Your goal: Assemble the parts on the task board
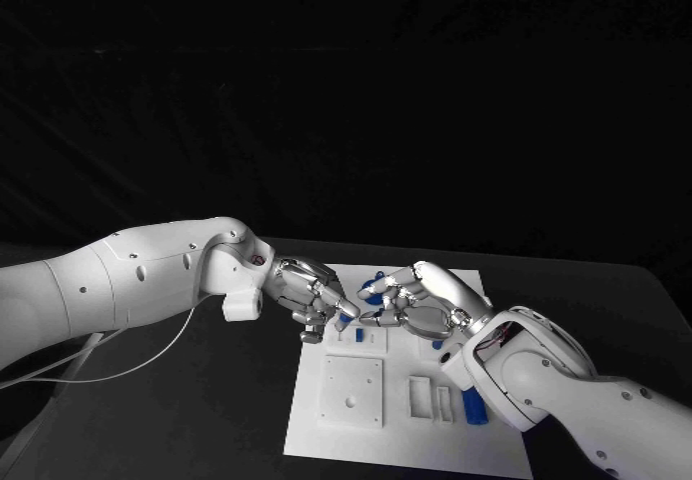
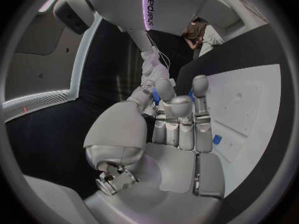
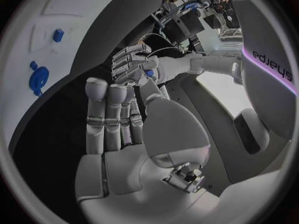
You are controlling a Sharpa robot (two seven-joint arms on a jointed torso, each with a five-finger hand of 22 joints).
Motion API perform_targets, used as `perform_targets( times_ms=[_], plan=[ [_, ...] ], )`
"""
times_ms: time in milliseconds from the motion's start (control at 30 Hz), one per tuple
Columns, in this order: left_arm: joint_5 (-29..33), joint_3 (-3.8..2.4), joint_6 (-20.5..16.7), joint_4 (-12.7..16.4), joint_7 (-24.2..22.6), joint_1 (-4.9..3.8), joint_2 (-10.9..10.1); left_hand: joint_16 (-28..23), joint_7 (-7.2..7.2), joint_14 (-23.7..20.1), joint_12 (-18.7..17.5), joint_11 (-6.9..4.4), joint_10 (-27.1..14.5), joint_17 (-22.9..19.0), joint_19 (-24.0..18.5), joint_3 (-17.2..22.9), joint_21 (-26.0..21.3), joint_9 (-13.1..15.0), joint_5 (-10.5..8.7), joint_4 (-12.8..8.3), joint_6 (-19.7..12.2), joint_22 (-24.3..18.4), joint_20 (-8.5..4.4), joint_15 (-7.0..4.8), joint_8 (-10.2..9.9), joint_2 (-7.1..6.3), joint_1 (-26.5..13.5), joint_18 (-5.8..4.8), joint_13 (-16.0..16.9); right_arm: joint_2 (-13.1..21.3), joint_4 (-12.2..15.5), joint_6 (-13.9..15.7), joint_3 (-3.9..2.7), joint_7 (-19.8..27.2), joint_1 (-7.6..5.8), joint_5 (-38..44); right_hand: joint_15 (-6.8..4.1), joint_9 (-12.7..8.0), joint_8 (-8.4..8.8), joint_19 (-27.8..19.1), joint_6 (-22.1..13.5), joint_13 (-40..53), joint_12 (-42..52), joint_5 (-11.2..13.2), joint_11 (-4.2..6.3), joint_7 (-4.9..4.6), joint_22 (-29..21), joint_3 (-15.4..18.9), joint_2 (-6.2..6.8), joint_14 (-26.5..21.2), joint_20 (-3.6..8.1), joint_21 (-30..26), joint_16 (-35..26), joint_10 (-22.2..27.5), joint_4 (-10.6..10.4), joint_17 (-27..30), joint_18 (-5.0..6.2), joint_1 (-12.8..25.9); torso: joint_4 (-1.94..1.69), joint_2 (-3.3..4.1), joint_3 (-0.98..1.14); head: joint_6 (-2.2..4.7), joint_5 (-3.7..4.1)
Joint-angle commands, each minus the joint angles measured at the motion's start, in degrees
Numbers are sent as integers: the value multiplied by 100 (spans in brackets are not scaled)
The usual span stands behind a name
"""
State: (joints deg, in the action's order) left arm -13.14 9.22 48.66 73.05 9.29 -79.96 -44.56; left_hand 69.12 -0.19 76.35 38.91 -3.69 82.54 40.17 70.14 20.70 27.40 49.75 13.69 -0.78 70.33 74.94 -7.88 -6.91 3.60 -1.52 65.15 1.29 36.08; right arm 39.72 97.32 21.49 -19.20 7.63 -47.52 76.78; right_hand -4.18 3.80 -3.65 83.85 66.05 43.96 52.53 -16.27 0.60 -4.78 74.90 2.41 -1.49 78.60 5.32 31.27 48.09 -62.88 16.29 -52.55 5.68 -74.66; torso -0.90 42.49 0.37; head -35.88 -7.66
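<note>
1. Head view: left hand (image 1: 307, 296) and right hand (image 1: 427, 303) meet fingertip to fingertip above the task board (image 1: 325, 425); a small blue part (image 1: 348, 315) sits between their fingertips.
2. Left fingers curl narrowly, apparently pinching it; whether the right hand grips, I cannot tell.
3. Judged step: a handover; next needs one secure pinch.

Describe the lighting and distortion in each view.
Head view: dark surroundings, the board bright white, highlights glinting on the silver left hand and right hand. Left wrist view: fisheye circle in a dark frame, the board's edges bowed, a purple streak of light on the arm above. Right wrist view: same circular bending, a purple band along the arm, blue parts squeezed toward the rim.
</note>
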Motion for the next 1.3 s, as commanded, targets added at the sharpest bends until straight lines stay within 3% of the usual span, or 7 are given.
perform_targets(
  times_ms=[33,300,667,1300],
  plan=[
    [43,-4,91,11,6,-5,11,5,-23,-31,-20,-75,51,3,-38,474,-15,8,-17,-474,-21,102,-7,-18,18,114,161,-44,-6,-8,29,-70,1,208,10,-164,3,-6,10,35,13,2,-15,-43,-1,-3,352,-48,35,42,-11,14,-28,-27,-3,-9,-31,-11,1,-1,1,0,0],
    [37,-4,57,6,-13,-5,20,4,-23,-30,-21,-77,56,-2,-35,467,-15,10,-29,-458,-25,102,-10,-20,19,113,172,-45,-7,-22,35,-307,8,202,12,-165,1,-6,10,18,55,11,-15,-49,5,9,354,-137,4,31,-11,20,-34,-3,2,-17,-34,-35,-3,-1,-8,-5,10],
    [33,-4,19,-3,-14,-5,33,8,-24,-24,-23,-78,60,0,-30,460,-15,14,-43,-439,-27,101,-12,-22,19,112,181,-47,-8,-79,21,-461,71,217,12,-142,-6,-6,10,-8,102,29,-17,29,15,20,354,-408,-9,24,-3,53,-41,17,4,-28,-41,-10,-8,-1,-9,-14,-6],
    [-52,-4,-173,-53,-59,-5,32,1,-22,-18,-29,-84,63,-16,-13,452,-17,32,-114,-406,-47,99,-23,-29,21,142,211,-52,-8,-41,68,-468,109,307,14,-158,-17,-4,7,-23,227,48,-15,38,32,48,357,-736,-1,26,8,113,-43,17,2,-37,-49,38,-2,-1,-1,-23,-25]
  ],
)
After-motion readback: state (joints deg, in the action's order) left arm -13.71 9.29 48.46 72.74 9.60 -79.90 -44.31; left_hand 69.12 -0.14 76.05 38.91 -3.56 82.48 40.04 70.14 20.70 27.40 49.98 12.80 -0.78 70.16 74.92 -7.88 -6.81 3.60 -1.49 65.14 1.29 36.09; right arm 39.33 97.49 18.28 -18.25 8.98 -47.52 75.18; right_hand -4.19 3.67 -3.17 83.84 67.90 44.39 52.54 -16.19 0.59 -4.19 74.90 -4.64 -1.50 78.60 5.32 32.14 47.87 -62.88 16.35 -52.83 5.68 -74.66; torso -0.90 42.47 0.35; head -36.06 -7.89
